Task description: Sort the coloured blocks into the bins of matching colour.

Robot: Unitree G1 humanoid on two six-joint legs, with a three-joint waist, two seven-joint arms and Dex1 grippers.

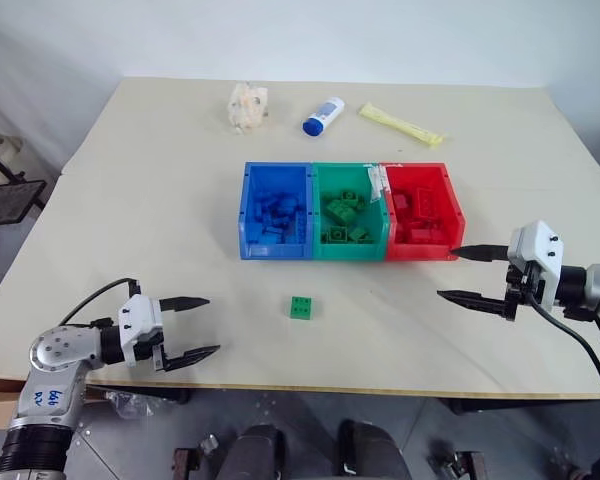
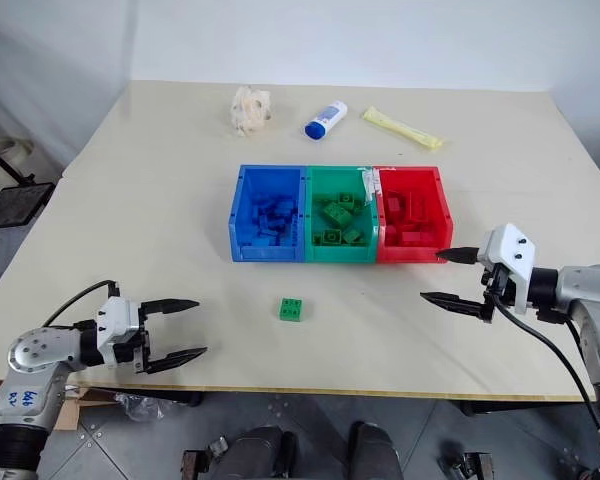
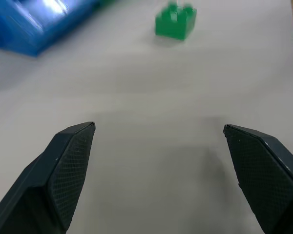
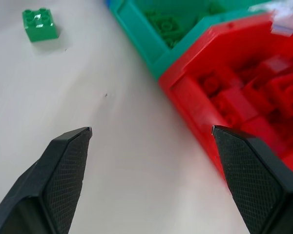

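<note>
one green block (image 1: 301,308) loose on table (image 1: 130,200), just before blue bin (image 1: 349,212), between grippers. left gripper (image 1: 198,327) wide, empty, aimed toward it, likely for pickup. right gripper (image 1: 462,274) wide, empty, beside red bin (image 1: 421,210).

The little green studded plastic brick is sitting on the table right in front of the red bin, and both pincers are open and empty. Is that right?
Not quite. The little green studded plastic brick sits on the table in front of the blue open-top plastic bin, not the red one, as the left eye view shows. The rest holds: the left pincer and the right pincer are both open and empty.
</note>
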